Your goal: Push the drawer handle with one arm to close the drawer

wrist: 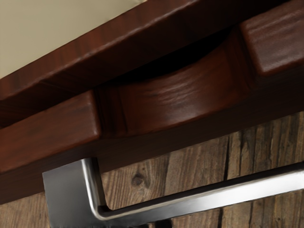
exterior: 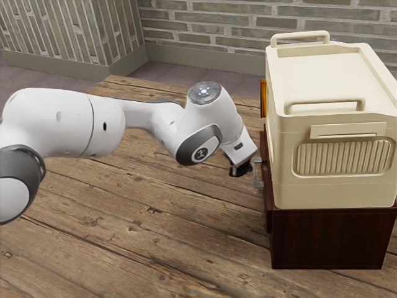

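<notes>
The plank table runs across most of the exterior view, with a brick wall along the top of the frame. My white arm comes in from the left edge and reaches to just right of centre. A cream case takes up the upper right, two looped grips on its lid, and it sits on a dark red-brown wooden cabinet at the lower right. The cabinet's drawer faces me, its front close against the body; the wrist view has a scooped notch in its upper edge with a dark gap behind. Whether it is fully closed I cannot tell. I, the black gripper, tilt downward right of centre, and I cannot tell how far apart my jaws stand. The metal handle is just beside me, on the drawer's front; I cannot make out whether we touch. An orange strip stands upright beside the case, above me in the frame.
</notes>
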Tool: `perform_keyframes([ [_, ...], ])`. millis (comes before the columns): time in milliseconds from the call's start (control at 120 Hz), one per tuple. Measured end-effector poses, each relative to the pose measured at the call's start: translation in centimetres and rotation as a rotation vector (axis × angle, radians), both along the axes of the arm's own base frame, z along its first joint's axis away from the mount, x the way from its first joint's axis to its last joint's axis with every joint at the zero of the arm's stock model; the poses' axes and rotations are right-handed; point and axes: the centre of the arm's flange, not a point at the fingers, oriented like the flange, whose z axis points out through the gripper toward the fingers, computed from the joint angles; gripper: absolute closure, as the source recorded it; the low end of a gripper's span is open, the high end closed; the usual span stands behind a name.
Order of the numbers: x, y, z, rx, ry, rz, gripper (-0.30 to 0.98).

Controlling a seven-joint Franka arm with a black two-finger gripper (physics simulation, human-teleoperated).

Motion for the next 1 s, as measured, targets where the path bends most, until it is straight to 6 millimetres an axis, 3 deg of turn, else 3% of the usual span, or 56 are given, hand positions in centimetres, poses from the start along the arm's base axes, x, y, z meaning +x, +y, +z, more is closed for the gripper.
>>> perform_keyframes([
  [233,0.1,-0.6,-0.1,-0.010,0.001,-0.001,0.78],
  [342,-2.2,1.3,-0.3,-0.044,0.051,0.051,0.79],
  [417,-4.8,6.4,1.3,-0.075,0.072,0.144,0.79],
  [475,-8.5,12.3,4.7,-0.115,0.066,0.260,0.79],
  [533,-10.8,17.9,8.8,-0.171,0.065,0.409,0.78],
  [608,-12.4,24.5,14.7,-0.248,0.077,0.589,0.61],
  [633,-12.3,25.9,17.1,-0.265,0.067,0.620,0.56],
  [708,-11.7,26.2,24.2,-0.291,0.058,0.647,0.40],
  [758,-11.9,25.6,26.0,-0.291,0.101,0.658,0.31],
  [833,-12.6,24.7,26.2,-0.276,0.187,0.672,0.22],
  [1000,-13.7,24.7,24.4,-0.242,0.337,0.738,0.10],
])
